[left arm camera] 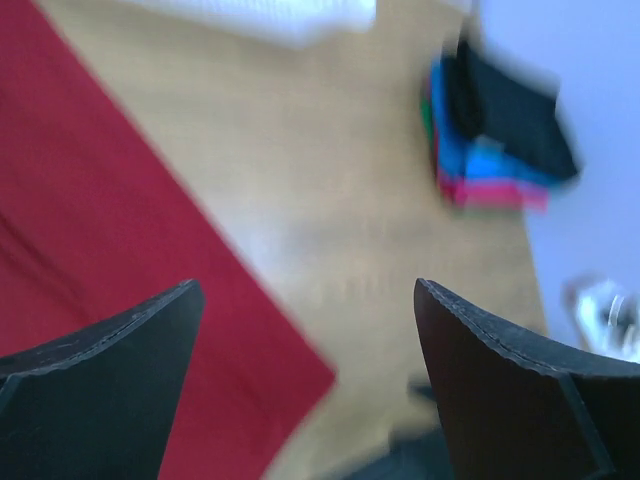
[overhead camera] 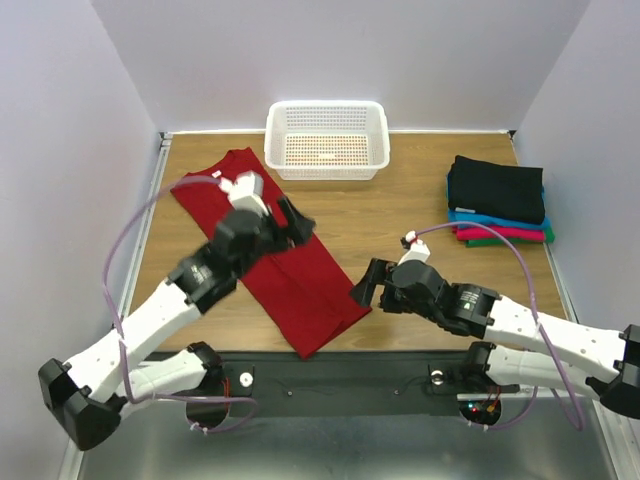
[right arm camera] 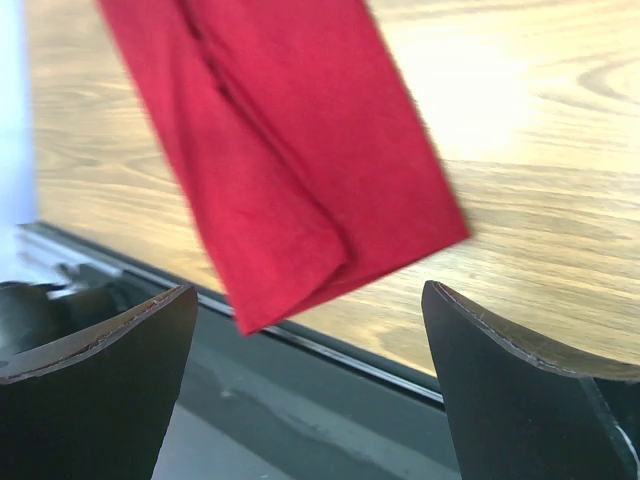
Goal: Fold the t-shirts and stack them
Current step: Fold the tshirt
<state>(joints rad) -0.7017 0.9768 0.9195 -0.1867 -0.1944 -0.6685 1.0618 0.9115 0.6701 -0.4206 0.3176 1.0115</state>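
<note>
**Open and empty at the red shirt [overhead camera: 305, 285]**

The left pincer [overhead camera: 292, 222] stands wide open with nothing between its fingers, above the middle of the red shirt; the right pincer [overhead camera: 362, 290] is open too and holds nothing, just beside the shirt's near end; the shirt lies as a long folded strip, diagonal on the counter [overhead camera: 400, 215]; a stack [overhead camera: 497, 200] of folded shirts, black on top, lies far right; a basket [overhead camera: 327, 106] stands at the far edge.

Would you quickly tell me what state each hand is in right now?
Left hand: open, holding nothing.
Right hand: open, holding nothing.
</note>
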